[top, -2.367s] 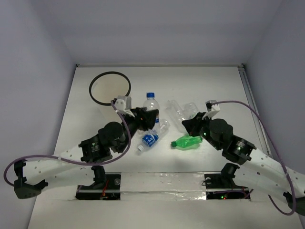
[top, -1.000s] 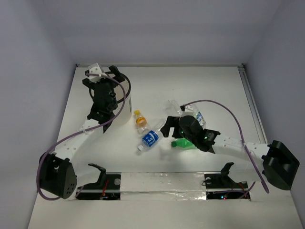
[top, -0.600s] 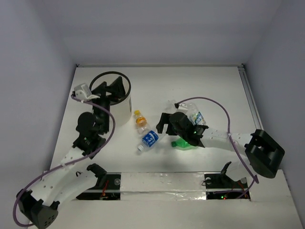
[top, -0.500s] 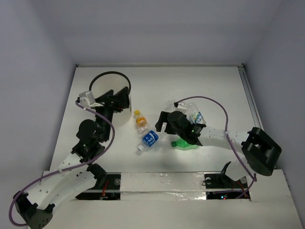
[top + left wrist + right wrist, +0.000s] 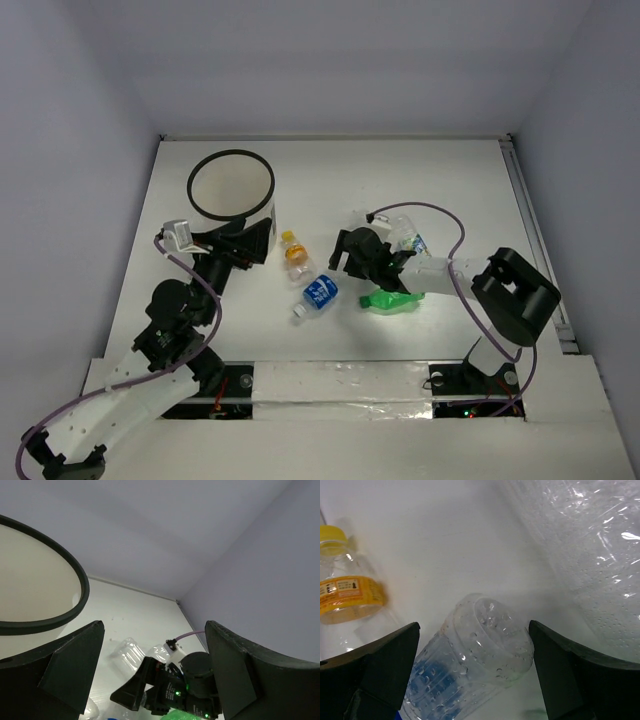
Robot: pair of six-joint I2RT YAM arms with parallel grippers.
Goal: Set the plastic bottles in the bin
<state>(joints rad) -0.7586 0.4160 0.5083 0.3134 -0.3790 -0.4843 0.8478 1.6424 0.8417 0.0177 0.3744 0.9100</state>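
Note:
The bin (image 5: 231, 187), white with a black ring rim (image 5: 75, 582), stands at the back left. My left gripper (image 5: 248, 238) hangs open and empty just in front of it (image 5: 155, 625). A tiny orange bottle with a yellow cap (image 5: 294, 250) lies between the arms. A clear blue-labelled bottle (image 5: 318, 293) lies beside it. My right gripper (image 5: 345, 255) is open, its fingers either side of that bottle's base (image 5: 485, 645) without touching it. The green bottle (image 5: 392, 299) lies under the right arm. Clear bottles (image 5: 405, 236) lie behind it.
White walls close in the table at the back and on both sides. A large crumpled clear bottle (image 5: 580, 545) fills the upper right of the right wrist view. The orange bottle (image 5: 345, 592) is at that view's left.
My left gripper has come back from over the bin and stayed high in front of it. My right gripper has moved left to the lying blue-labelled bottle.

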